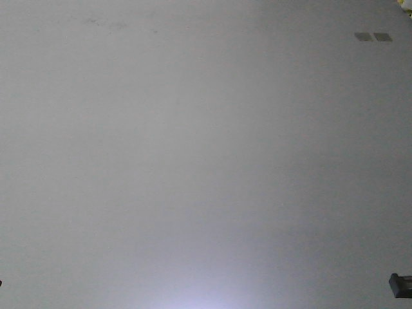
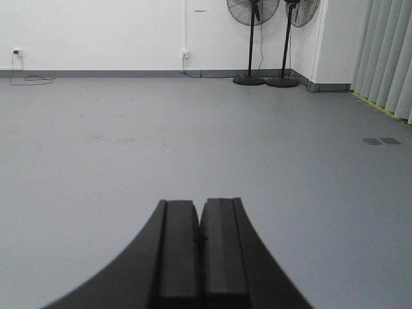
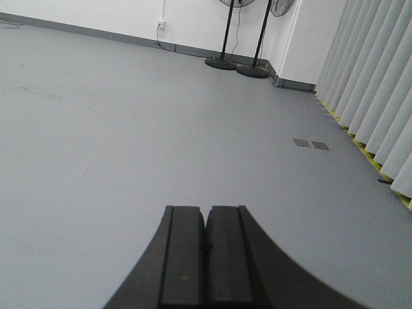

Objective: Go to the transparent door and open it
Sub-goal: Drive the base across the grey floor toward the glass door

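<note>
The transparent door is out of view in all three views. My left gripper (image 2: 200,205) is shut and empty, its black fingers pressed together and pointing over the bare grey floor. My right gripper (image 3: 206,210) is also shut and empty, pointing over the same floor. In the front view only grey floor shows, with a dark piece of the robot at the lower right corner (image 1: 400,284).
Two black standing fans (image 2: 251,38) stand by the far white wall near the corner; they also show in the right wrist view (image 3: 222,38). Pale vertical blinds (image 3: 370,84) line the right side. Two dark floor plates (image 2: 381,141) lie on the right.
</note>
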Tool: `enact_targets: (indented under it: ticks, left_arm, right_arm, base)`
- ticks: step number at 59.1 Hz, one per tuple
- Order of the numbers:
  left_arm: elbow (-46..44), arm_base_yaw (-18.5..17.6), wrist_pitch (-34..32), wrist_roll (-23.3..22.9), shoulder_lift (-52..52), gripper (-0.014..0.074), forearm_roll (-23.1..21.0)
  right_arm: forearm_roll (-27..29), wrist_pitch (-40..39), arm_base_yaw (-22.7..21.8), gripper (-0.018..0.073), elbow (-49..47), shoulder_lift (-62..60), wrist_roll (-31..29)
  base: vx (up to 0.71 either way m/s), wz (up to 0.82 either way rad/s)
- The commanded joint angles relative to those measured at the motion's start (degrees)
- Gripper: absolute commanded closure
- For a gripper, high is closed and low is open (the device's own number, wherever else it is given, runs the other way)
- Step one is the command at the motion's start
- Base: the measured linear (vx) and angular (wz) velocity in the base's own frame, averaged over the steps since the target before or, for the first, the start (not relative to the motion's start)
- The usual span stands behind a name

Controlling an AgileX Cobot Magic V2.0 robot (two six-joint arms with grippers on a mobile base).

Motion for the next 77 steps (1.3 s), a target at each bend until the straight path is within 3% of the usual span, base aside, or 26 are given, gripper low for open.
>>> enact_targets:
  ticks: [1,39,77]
  left_arm:
    - [1.6,-0.2,-4.8,-0.4,-0.2,0.0602,-0.5]
    - [1.6,-0.2,-4.8,-0.4,-0.2,0.0602,-0.5]
    - [1.6,-0.2,-4.8,-0.4,-0.2,0.0602,-0.5]
  right_arm:
    - [-0.5,-4.8,-0.2,0.0567,0.8,-0.9,-0.1]
    - [-0.5,-4.8,-0.2,0.0567,0.8,-0.9,-0.1]
    - [-0.5,-4.8,-0.2,0.0567,0.8,-0.9,-0.1]
  base:
    - [0.13,0.04]
    - [0.23,-0.02]
    - [0.51,0.11]
